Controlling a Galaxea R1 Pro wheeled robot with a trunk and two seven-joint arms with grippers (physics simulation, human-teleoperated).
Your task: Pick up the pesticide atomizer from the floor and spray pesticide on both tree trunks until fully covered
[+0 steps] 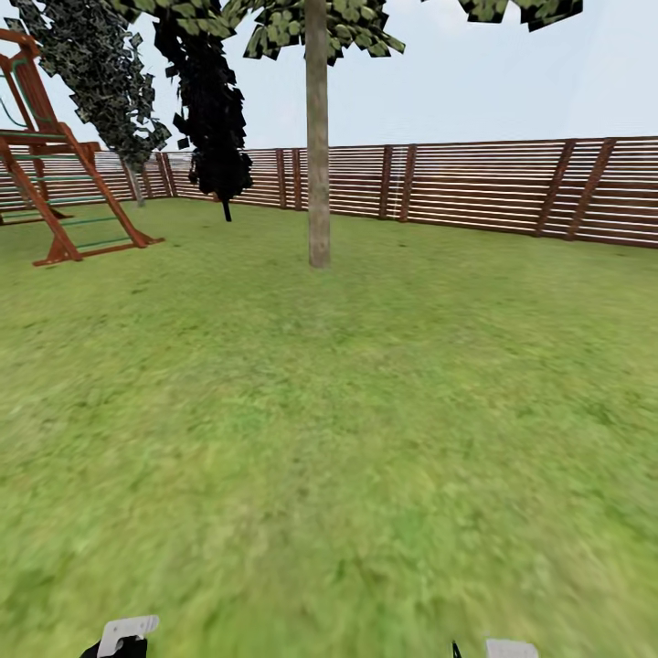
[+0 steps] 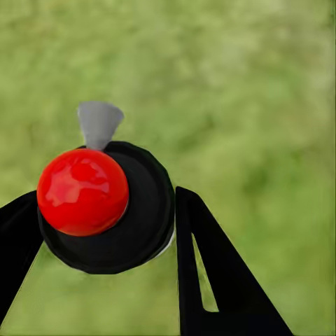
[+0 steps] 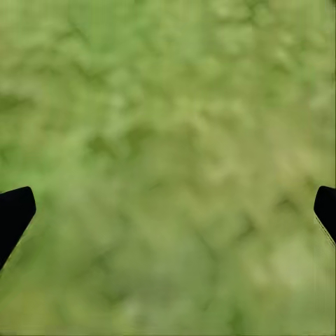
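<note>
Both claws are cropped: left claw (image 2: 105, 217) pinches the atomizer (image 2: 105, 206), right claw (image 3: 168, 210) spread over blurred grass (image 3: 168, 105).

A fenced back garden (image 1: 366, 439) — a wide green lawn runs out to a brown horizontal-slat wooden fence (image 1: 493, 187) under open pale sky. A tall tree (image 1: 317, 137) with a straight grey-brown trunk stands mid-lawn, darker trees (image 1: 212, 110) grow near the fence's far corner, and a red-brown wooden play frame (image 1: 55, 187) with ladder rungs stands at the lawn's left edge — a home's yard.

grey-tan tree trunk (image 1: 317, 137), brown-slatted fence (image 1: 493, 187), red-knobbed black atomizer (image 2: 105, 203)
</note>
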